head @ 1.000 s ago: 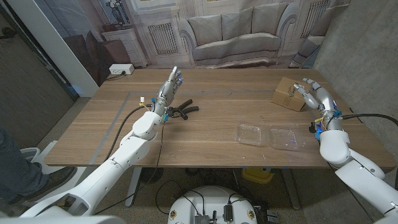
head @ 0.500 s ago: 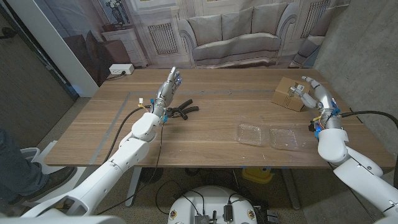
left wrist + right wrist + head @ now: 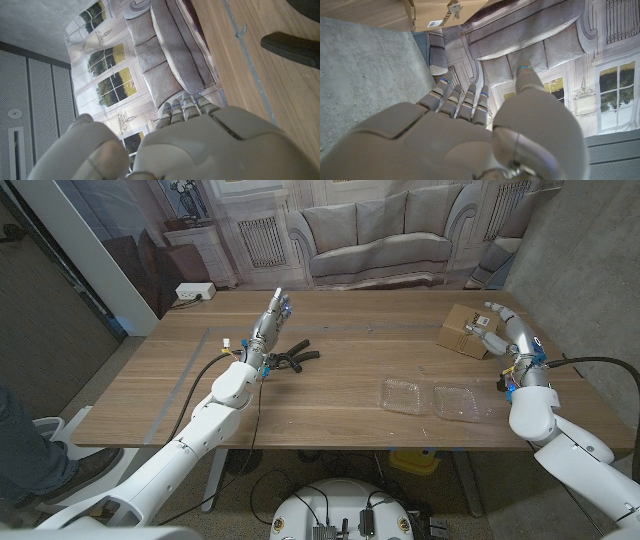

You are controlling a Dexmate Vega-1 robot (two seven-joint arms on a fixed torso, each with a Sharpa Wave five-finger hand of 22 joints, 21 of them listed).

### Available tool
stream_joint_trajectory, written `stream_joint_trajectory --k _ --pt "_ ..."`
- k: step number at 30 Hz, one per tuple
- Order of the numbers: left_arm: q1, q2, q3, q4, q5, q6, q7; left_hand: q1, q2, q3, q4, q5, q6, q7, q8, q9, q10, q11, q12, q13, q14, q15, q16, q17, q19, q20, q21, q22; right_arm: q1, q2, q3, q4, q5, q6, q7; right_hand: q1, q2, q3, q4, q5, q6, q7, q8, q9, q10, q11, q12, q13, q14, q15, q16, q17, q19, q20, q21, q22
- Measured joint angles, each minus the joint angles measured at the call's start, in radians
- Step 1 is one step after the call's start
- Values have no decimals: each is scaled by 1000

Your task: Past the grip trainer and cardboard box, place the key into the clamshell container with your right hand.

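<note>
A small key (image 3: 454,7) lies on top of the cardboard box (image 3: 460,335) at the table's far right; in the head view the key (image 3: 479,323) is a pale speck on the box's right side. My right hand (image 3: 510,330) stands just right of the box with fingers apart, holding nothing, and its fingers (image 3: 465,100) stop short of the box (image 3: 437,14). The clear clamshell container (image 3: 435,398) lies opened out near the front edge, both halves bare. The black grip trainer (image 3: 290,358) lies left of centre. My left hand (image 3: 275,313) is raised beside it, fingers straight.
The wooden table (image 3: 350,370) ends close in front of the clamshell's front side. A grey concrete wall (image 3: 590,270) stands close to the right of my right arm. A black cable (image 3: 205,370) runs along my left arm. Both grip trainer handles show beside my left hand (image 3: 190,145).
My right hand has come down slightly. The left arm, key, box and clamshell have not moved.
</note>
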Motion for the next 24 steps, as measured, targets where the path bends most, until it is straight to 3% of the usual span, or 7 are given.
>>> stream_joint_trajectory --k 3,11,24 --pt "0 0 0 0 0 -1 -1 0 0 0 0 0 0 0 0 0 0 0 0 0 4 -4 0 0 0 0 0 0 3 -3 -6 -4 -6 -15 -1 20 2 0 0 2 2 -2 0 5 -5 -8 0 0 0 0 0 0 0 0 -6 0" --pt "5 0 -4 1 -4 -8 -5 0 0 -3 3 0 0 0 0 0 0 0 0 0 5 -5 0 0 0 0 0 0 18 -18 -22 -10 -21 -65 5 84 10 1 5 10 10 -43 0 5 -23 -27 -8 0 -13 5 0 0 0 0 -19 0" --pt "21 4 -12 -6 -6 -18 -5 0 0 -8 2 0 5 5 0 0 8 4 0 0 10 -1 0 0 0 0 0 0 49 -37 -61 -13 -70 -155 -5 113 15 -13 24 10 50 -75 12 5 -40 -46 -14 0 -13 5 0 0 0 0 -29 5"
